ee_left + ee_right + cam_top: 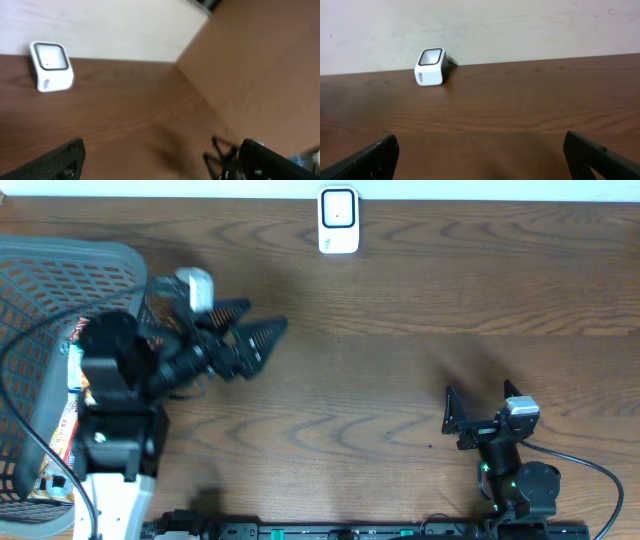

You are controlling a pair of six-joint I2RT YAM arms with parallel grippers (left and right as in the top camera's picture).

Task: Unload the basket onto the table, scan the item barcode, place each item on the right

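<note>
The white barcode scanner (338, 220) stands at the table's far edge, with its dark window facing up. It also shows in the left wrist view as the scanner (50, 66) and in the right wrist view as the scanner (431, 66). Colourful packaged items (70, 405) lie in the grey basket (60, 275) on the left, partly hidden by my left arm. My left gripper (262, 318) is open and empty above bare table just right of the basket, and its jaws (165, 165) stand wide. My right gripper (480, 395) is open and empty near the front right (485, 160).
A black cable (20, 360) runs over the basket. The wall rises right behind the scanner. My right arm's gripper (225, 160) shows at the lower right of the left wrist view. Brown wooden tabletop (400, 330) lies between the two grippers and the scanner.
</note>
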